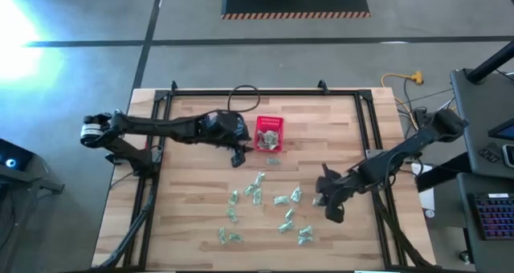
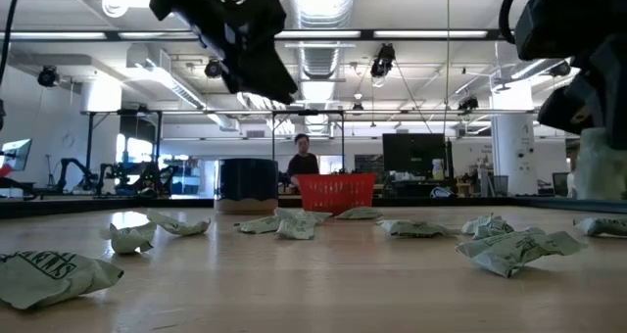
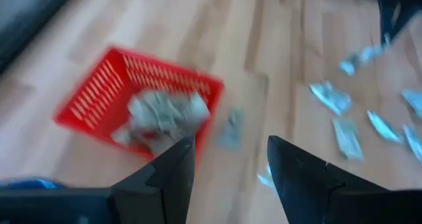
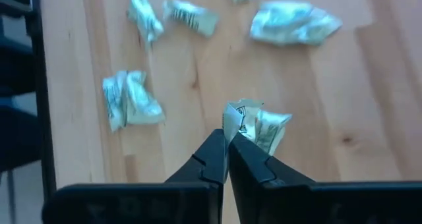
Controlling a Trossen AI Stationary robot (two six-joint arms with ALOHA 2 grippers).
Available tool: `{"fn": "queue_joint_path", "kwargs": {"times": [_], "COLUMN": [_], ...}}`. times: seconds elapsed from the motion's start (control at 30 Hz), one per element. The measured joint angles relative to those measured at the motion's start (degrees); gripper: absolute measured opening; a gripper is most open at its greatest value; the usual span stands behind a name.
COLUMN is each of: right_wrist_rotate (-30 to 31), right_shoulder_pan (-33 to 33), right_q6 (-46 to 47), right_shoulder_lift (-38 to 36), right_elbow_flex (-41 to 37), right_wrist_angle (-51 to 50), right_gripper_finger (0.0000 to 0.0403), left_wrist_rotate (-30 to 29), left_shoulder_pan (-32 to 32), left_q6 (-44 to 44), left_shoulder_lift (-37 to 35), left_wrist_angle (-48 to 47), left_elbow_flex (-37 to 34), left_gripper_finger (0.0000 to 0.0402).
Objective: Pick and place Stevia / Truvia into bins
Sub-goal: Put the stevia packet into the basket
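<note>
Right gripper (image 4: 227,145) hangs over the table's (image 1: 193,217) right side, fingers pinched tight on one crumpled sachet (image 4: 256,126), with loose sachets (image 1: 259,186) scattered across the middle of the table just to its left. Left gripper (image 3: 227,158) sits just beside the red basket (image 1: 269,133), over on its left, fingers partly open and holding nothing. The basket stands near the table's far middle, several sachets (image 3: 165,112) piled inside, one sachet (image 1: 274,160) lying just outside it.
</note>
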Motion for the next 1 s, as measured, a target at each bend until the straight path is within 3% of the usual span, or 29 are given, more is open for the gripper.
{"fn": "queue_joint_path", "kwargs": {"times": [0.2, 0.4, 0.6, 0.73, 1.0], "right_wrist_rotate": [9.9, 19.8, 19.3, 14.6, 6.6], "right_shoulder_pan": [-1.9, -8.8, -19.2, -26.3, -36.9], "right_q6": [-1.7, -9.0, -20.9, -26.7, -29.3], "right_shoulder_lift": [-3.4, -7.1, -8.4, -7.2, -0.9], "right_elbow_flex": [0.0, 0.0, 0.0, 0.0, 0.0], "right_wrist_angle": [0.3, 3.7, 14.6, 23.0, 31.4], "right_gripper_finger": [0.0009, 0.0009, 0.0009, 0.0009, 0.0009], "left_wrist_rotate": [4.0, 8.1, 8.8, 8.8, 8.8], "left_shoulder_pan": [-3.8, -8.2, -11.8, -13.6, -18.5], "left_q6": [-3.1, -3.3, -3.2, -5.7, -13.6], "left_shoulder_lift": [-0.1, -0.1, -0.1, -0.1, -0.2], "left_wrist_angle": [-8.8, -13.3, -17.6, -19.6, -19.3], "left_elbow_flex": [0.0, 0.0, 0.0, 0.0, -2.2], "left_gripper_finger": [0.0173, 0.0173, 0.0173, 0.0173, 0.0173]}}
